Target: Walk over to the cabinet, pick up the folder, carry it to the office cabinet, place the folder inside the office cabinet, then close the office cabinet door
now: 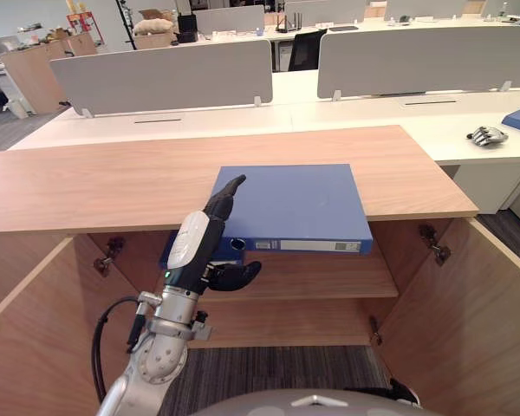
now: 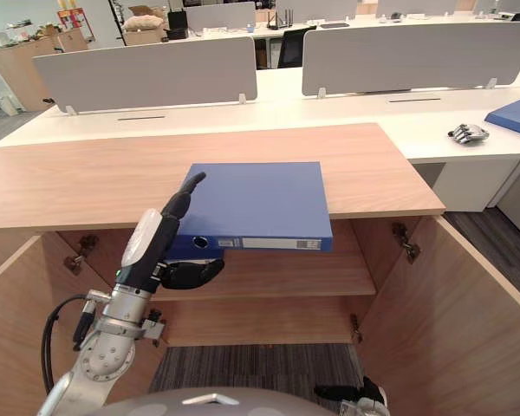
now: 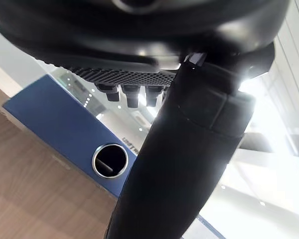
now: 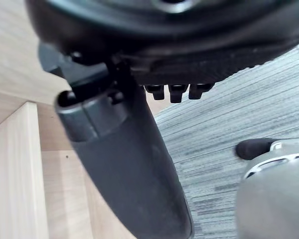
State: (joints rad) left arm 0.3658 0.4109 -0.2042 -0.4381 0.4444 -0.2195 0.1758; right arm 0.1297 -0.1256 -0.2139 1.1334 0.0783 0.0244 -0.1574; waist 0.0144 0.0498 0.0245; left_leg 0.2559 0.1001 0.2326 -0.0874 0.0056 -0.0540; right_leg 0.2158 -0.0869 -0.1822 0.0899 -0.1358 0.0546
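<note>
The left robot hand (image 3: 139,30) fills the upper edge as a dark, rounded bulk. Its thick black thumb (image 3: 179,164) stands out large in the foreground, and a short row of fingertips (image 3: 131,94) shows beside it. Past them lies a blue ring-binder folder (image 3: 55,119), its spine facing the camera, with a metal-rimmed finger hole (image 3: 109,160) and the edge of a white label (image 3: 131,146) next to it. A light brown wooden panel (image 3: 30,189) sits against the folder. Bright ceiling lights (image 3: 269,114) glare behind the thumb.
</note>
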